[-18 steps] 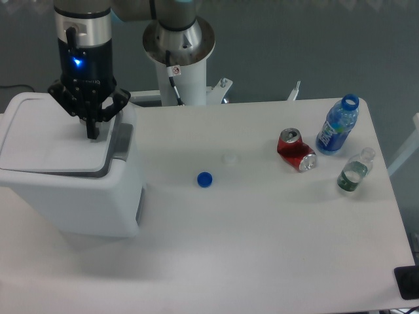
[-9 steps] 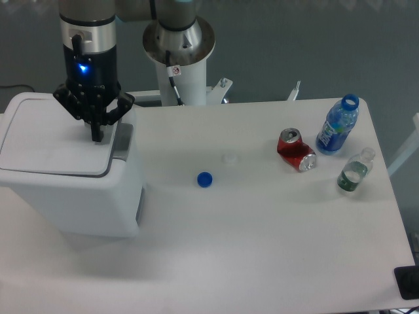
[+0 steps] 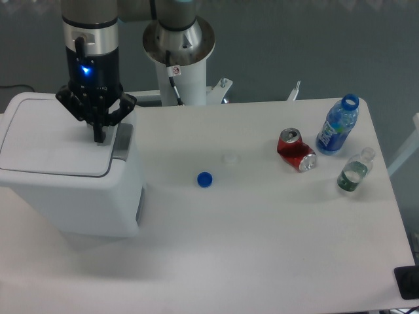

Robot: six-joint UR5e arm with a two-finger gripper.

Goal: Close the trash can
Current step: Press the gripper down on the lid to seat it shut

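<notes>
— White plastic, big and boxy: is that the trash can [image 3: 72, 190]?

— Yes. It stands at the left end of the table [image 3: 262, 248], and it is the biggest thing there. Its flat white lid [image 3: 52, 140] lies down on top of the box, and a grey latch strip [image 3: 121, 140] runs along the lid's right edge.

— Where is the gripper [image 3: 99, 137]?

— Right over the lid, near that grey strip. It points down at a slant. A small blue light glows on its black body.

— Is it open?

— No. Its two fingers are pressed together into one thin black tip, and nothing is held between them. The tip is at the lid's right edge. I cannot tell if it touches the lid.

— What else is on the table?

— A blue bottle cap [image 3: 205, 179] lies near the middle. Just beside it, up and to the right, is a clear cap [image 3: 229, 158] that is hard to see. Far to the right a crushed red soda can [image 3: 296, 150] lies on its side. Next to that stands a blue bottle [image 3: 338, 125] with no cap, and a small clear bottle [image 3: 354, 170] stands in front of it.
</notes>
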